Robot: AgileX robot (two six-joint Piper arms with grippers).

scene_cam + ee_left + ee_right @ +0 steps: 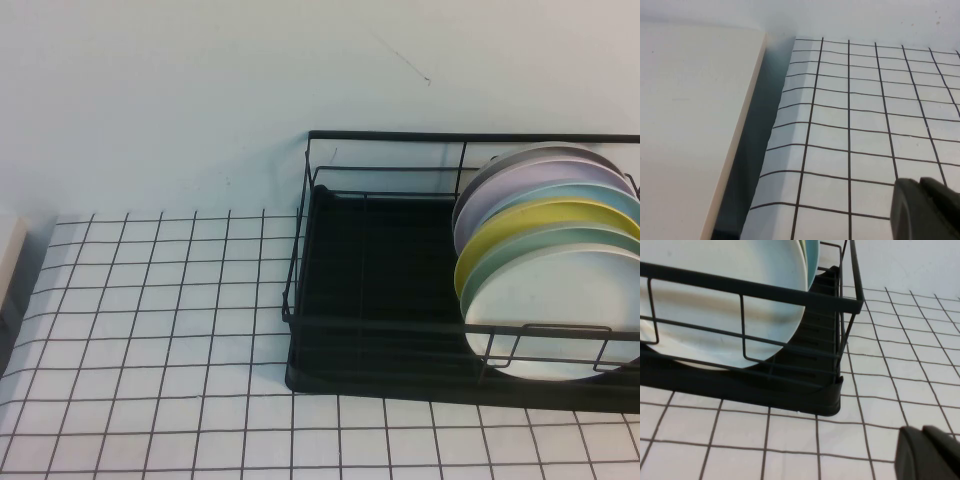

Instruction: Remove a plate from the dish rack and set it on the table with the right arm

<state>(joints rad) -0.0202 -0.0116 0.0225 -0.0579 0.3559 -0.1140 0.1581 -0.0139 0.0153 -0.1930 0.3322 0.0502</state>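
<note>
Standing upright at the front of a row of coloured plates, the white plate [555, 310] stays in the dish rack [340, 300] at three o'clock on the gridded table [150, 340]. Left gripper [925, 210] and right gripper [930, 455] hover low over bare table; their openings cannot be told.

White table [150, 340] with thin black grid lines, black dish rack [380, 300] sitting right on it at the right side, plates standing inside the rack
</note>
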